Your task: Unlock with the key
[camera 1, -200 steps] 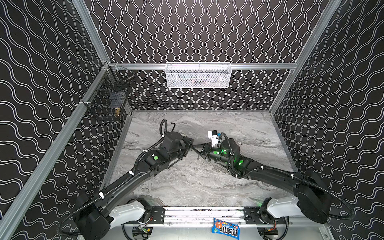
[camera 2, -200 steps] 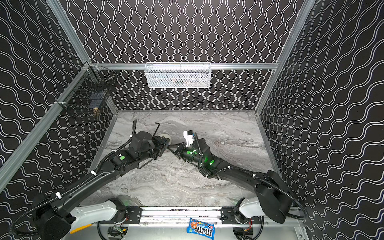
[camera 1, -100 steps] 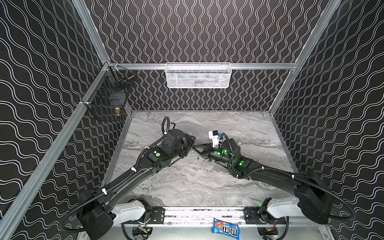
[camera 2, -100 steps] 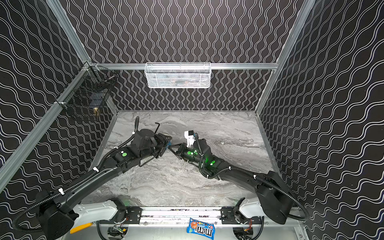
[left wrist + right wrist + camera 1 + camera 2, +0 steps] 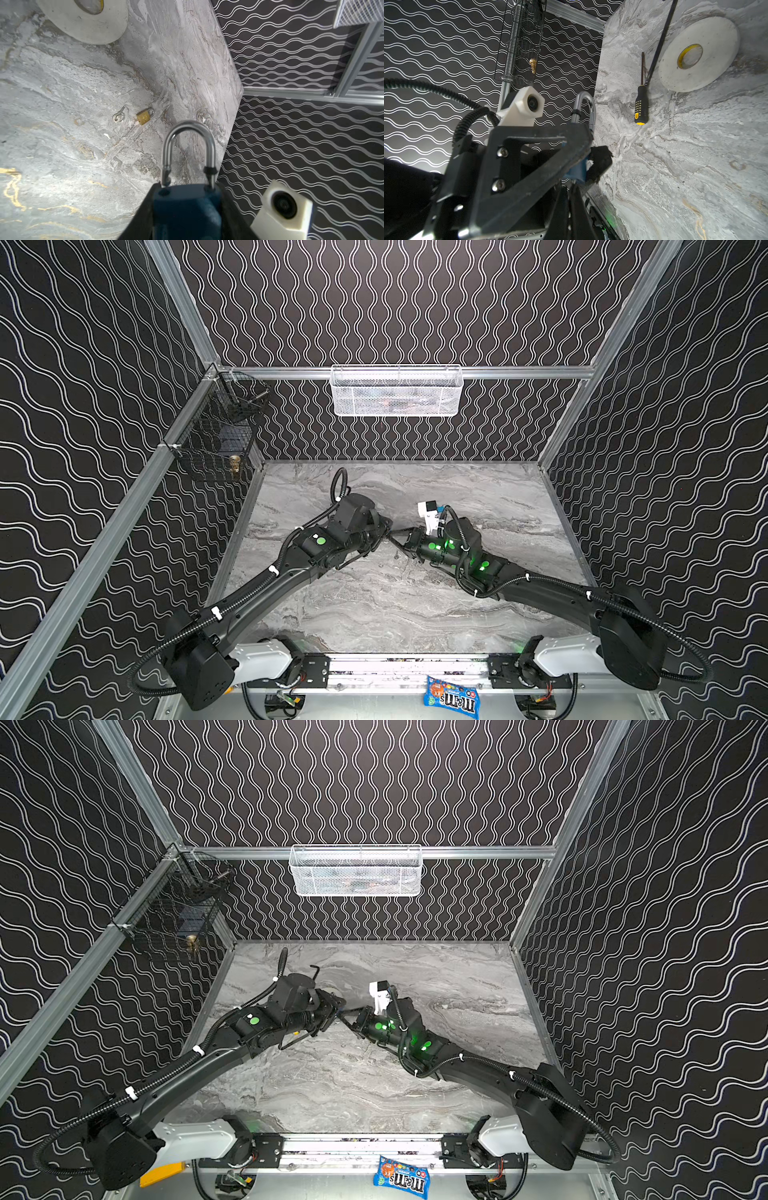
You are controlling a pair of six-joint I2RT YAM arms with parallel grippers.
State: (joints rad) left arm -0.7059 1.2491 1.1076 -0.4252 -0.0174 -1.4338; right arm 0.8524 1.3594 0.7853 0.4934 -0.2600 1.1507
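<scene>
- In both top views the two arms meet over the middle of the marbled tabletop [image 5: 374, 614]. There the left gripper [image 5: 384, 531] and right gripper [image 5: 395, 536] hide whatever sits between their tips.
- In the left wrist view the left fingers [image 5: 143, 214] grip the body of a blue padlock [image 5: 187, 209], whose lower end is cut off by the frame edge.
- Its steel shackle [image 5: 188, 128] stands up from the body. One leg seems to end just above its hole, though we cannot be sure from this angle.
- The right fingers are closed, with their tips at the padlock's underside in the right wrist view. We cannot make out a key between them, and the keyhole is hidden.
- Farther off on the tabletop lie a small brass padlock [image 5: 145, 117] and, just beside it, a small silver key [image 5: 118, 116] on a ring. The stamp on the brass is too small to read.
- A white tape roll [image 5: 697, 54] is cut off in the left wrist view, and a black-and-yellow screwdriver [image 5: 641, 108] lies near it.
- The only writing we can read is "m&m's" on the blue candy packet [image 5: 451, 697] at the front rail.
- The contents of the white mesh basket [image 5: 397, 391] on the back wall are a blur.
</scene>
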